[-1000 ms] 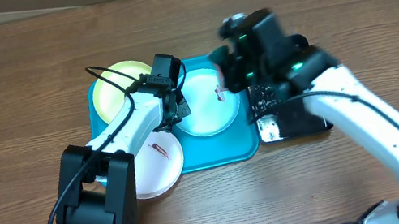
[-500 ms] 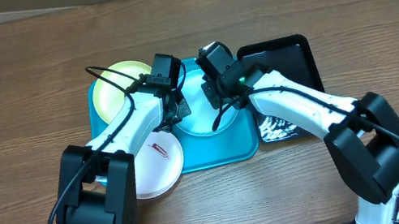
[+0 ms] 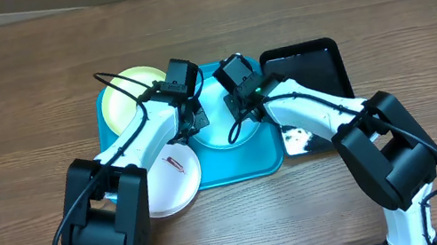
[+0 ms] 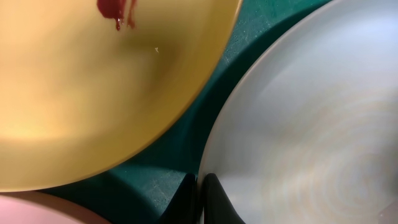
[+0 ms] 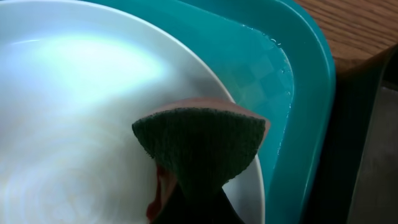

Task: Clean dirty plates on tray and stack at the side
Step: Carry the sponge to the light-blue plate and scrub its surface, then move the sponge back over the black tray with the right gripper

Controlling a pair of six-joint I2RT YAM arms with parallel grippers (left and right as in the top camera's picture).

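The yellow-green plate [image 3: 126,98] is lying at the left end of the turquoise tray [image 3: 244,165], with the white plate [image 3: 167,186] overhanging its front-left rim. The left gripper [image 4: 199,198] is pinching the left rim of the pale blue plate [image 3: 225,135]. The right gripper [image 3: 240,117] is clamping a green sponge [image 5: 199,146] on that plate, near its rim. A black tray [image 3: 316,60] is sitting just beside

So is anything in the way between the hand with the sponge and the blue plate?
No, nothing I can see is in between. The right gripper holds the sponge right at the edge of the blue plate, which lies in the tray.
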